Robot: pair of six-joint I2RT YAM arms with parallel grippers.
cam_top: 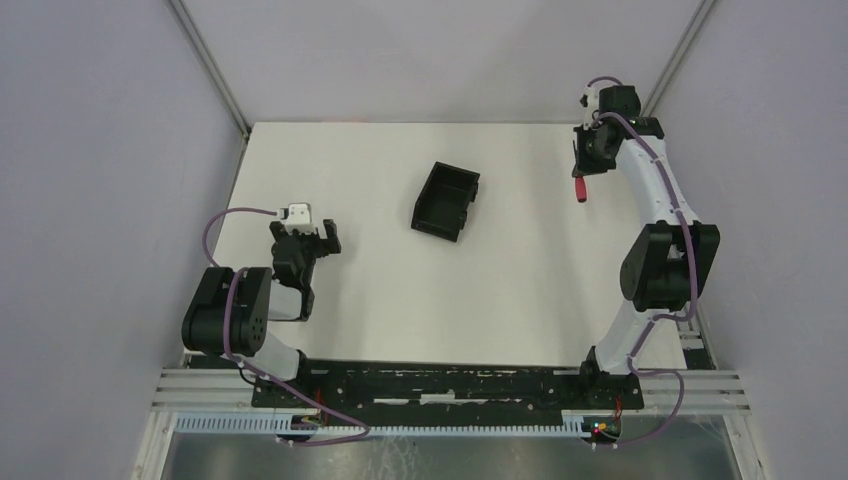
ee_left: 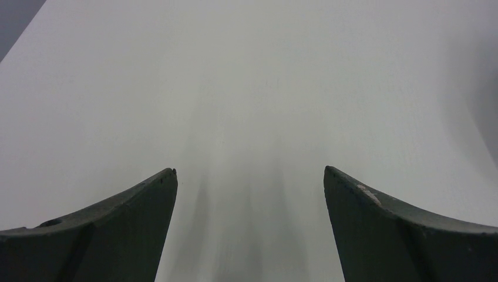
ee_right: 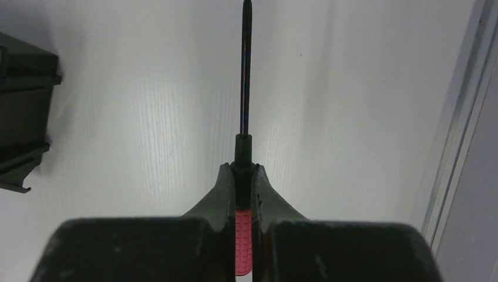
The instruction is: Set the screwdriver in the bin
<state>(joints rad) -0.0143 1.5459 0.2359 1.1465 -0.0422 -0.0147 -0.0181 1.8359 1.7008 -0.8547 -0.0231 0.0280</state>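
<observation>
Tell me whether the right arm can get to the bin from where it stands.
Probably yes. The right gripper, shut on the screwdriver, sits at the far right of the table. Only bare surface lies between it and the bin, whose open top faces up.

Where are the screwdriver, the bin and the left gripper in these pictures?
screwdriver (ee_right: 243,235), right wrist view, red handle.
bin (cam_top: 446,199), top external view, bare inner floor.
left gripper (ee_left: 249,169), left wrist view, midway between fingertips.

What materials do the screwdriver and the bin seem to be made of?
The screwdriver: handle looks like red rubber or soft plastic, matte, finely textured; shaft looks like dark metal with a slight sheen. The bin: probably black moulded plastic, matte, with stepped edges.
</observation>
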